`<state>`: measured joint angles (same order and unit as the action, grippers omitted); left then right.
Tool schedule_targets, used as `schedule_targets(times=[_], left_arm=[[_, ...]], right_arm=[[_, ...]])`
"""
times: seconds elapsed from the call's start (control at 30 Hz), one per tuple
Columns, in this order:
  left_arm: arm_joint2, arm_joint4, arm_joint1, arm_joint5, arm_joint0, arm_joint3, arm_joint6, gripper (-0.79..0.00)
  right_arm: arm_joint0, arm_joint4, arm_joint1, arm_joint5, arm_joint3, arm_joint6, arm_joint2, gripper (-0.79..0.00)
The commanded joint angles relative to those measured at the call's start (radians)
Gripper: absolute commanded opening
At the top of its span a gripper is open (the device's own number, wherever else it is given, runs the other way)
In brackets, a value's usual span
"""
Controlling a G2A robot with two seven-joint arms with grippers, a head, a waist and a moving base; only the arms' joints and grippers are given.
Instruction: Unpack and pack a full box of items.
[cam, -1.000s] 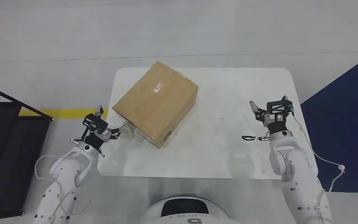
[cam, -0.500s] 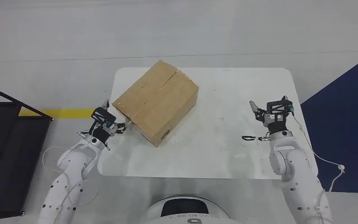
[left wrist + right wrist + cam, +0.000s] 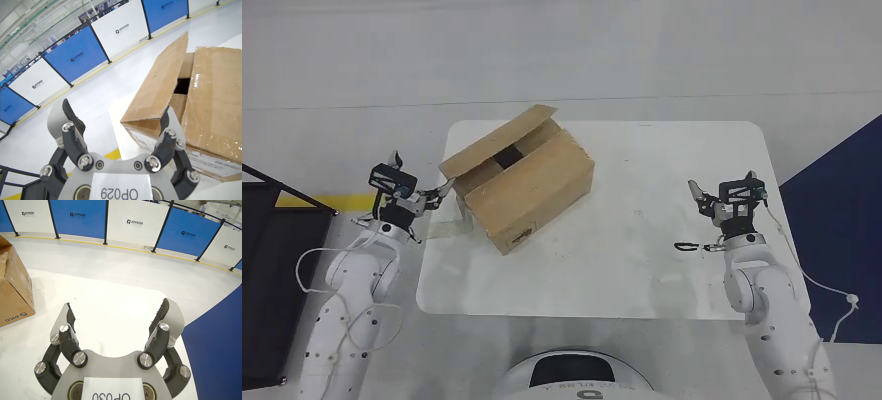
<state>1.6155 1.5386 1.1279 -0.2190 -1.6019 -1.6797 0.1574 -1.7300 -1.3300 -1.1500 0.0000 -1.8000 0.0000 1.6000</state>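
Item 1, left gripper [image 3: 116, 108]: jaws spread wide, gripping nothing. We note one fingertip [image 3: 164, 117] touching the lower corner of the raised flap [image 3: 160, 91].

Item 2, right gripper [image 3: 116, 304]: jaws wide apart, empty, over the table [image 3: 642, 260] near its right edge, well apart from the box [image 3: 532, 190].

Item 3, box: brown cardboard, on the table's far-left part. The flap nearer the left arm is raised, the other lies flat, with a dark gap between. The left wrist view adds glossy tape on the flat flap and white side labels. The top view gives the box's skewed stance.
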Motion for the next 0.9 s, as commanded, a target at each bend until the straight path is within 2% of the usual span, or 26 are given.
schedule_targets(times=[0.0,0.13,0.3,0.4,0.57,0.67,0.8,0.87], left_arm=[[0.008,-0.028,0.001,0.007,0.013,0.017,0.014,0.000],[0.036,-0.058,0.001,0.023,0.041,0.032,0.025,0.000],[0.056,-0.033,-0.001,0.055,0.117,0.062,0.017,0.000],[0.058,-0.022,-0.002,0.071,0.201,0.141,-0.030,0.000],[0.001,0.026,0.003,0.112,0.340,0.321,-0.073,0.000],[-0.022,0.017,0.002,0.011,0.336,0.338,-0.019,0.000],[-0.001,0.151,-0.024,-0.191,0.249,0.305,0.113,0.000],[0.027,0.164,-0.036,-0.283,0.207,0.302,0.189,0.000]], right_arm=[[0.000,0.000,0.000,0.000,0.000,0.000,0.000,0.000],[0.000,0.000,0.000,0.000,0.000,0.000,0.000,0.000],[0.000,0.000,0.000,0.000,0.000,0.000,0.000,0.000],[0.000,0.000,0.000,0.000,0.000,0.000,0.000,0.000],[0.000,0.000,0.000,0.000,0.000,0.000,0.000,0.000],[0.000,0.000,0.000,0.000,0.000,0.000,0.000,0.000],[0.000,0.000,0.000,0.000,0.000,0.000,0.000,0.000],[0.000,0.000,0.000,0.000,0.000,0.000,0.000,0.000]])
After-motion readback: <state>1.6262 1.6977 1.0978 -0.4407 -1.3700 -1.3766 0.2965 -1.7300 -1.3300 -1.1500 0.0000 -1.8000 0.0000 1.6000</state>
